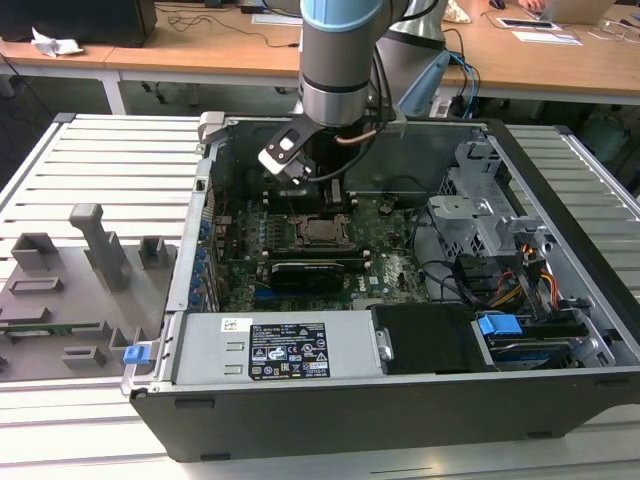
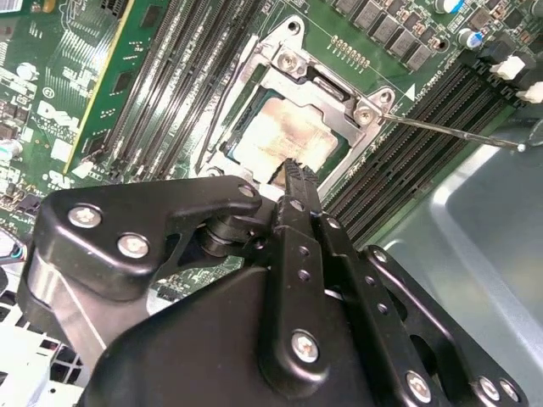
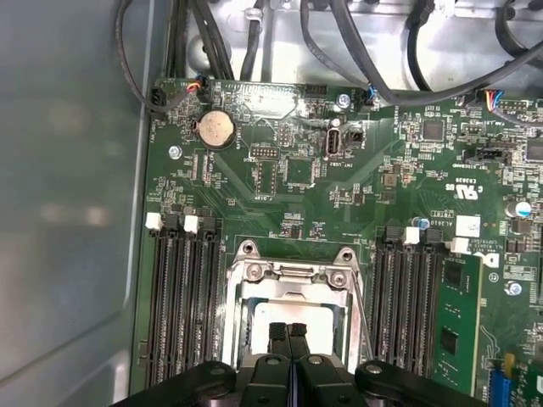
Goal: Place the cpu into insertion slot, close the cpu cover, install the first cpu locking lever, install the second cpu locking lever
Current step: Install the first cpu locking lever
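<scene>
Bright, even light, with soft reflections on the case wall [image 3: 68, 212].

I see gripper [image 3: 288, 332] fingertips pressed together over cpu [image 3: 319, 327]; cpu cover [image 3: 288, 273] flat around it, memory slots [image 3: 182, 297] flanking both sides.

The cpu [image 2: 284, 136] is showing a pale silvery-beige metal face, matt and faintly smudged. The cover [image 2: 254, 93] is gleaming as bright, smooth metal, and a thin lever [image 2: 450, 131] is shining like polished wire. The hand [image 2: 294, 174] is looking black and matt, plastic or coated metal, with shiny steel screws [image 2: 304, 346]. The board [image 3: 280, 203] is glinting glossy green. The case wall [image 3: 68, 212] is appearing as dull grey sheet metal. In the exterior view, the ribbed surface [image 1: 110, 160] is looking like pale satin metal, and the arm [image 1: 340, 90] is showing brushed silver under a glossy blue cap [image 1: 340, 15].
</scene>
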`<action>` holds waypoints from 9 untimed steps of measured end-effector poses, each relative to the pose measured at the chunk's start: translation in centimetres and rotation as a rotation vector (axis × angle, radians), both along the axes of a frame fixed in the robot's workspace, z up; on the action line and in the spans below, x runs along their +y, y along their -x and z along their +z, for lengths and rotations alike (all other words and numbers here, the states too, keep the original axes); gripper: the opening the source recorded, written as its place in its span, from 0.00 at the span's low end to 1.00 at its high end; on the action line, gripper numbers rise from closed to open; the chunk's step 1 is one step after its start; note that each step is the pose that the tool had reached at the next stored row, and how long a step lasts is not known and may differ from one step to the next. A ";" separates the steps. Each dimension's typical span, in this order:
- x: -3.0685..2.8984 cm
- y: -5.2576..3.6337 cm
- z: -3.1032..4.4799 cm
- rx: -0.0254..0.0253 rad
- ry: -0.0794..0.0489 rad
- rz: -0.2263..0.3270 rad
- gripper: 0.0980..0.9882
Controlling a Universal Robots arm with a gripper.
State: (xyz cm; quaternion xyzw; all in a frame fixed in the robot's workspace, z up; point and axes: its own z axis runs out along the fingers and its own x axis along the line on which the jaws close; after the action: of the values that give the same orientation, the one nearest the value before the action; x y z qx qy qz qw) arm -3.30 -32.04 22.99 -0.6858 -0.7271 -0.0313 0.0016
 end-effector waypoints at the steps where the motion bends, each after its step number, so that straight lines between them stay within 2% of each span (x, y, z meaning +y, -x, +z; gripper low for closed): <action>1: 0.00 0.00 0.08 0.0000 0.000 0.000 0.01; 4: 0.00 0.00 0.67 -0.0001 0.000 0.000 0.01; 9: 0.00 0.00 3.52 0.0000 0.008 0.000 0.01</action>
State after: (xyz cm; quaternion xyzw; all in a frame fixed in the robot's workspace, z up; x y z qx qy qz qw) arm -3.30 -32.04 26.51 -0.6858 -0.7272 -0.0284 -0.0013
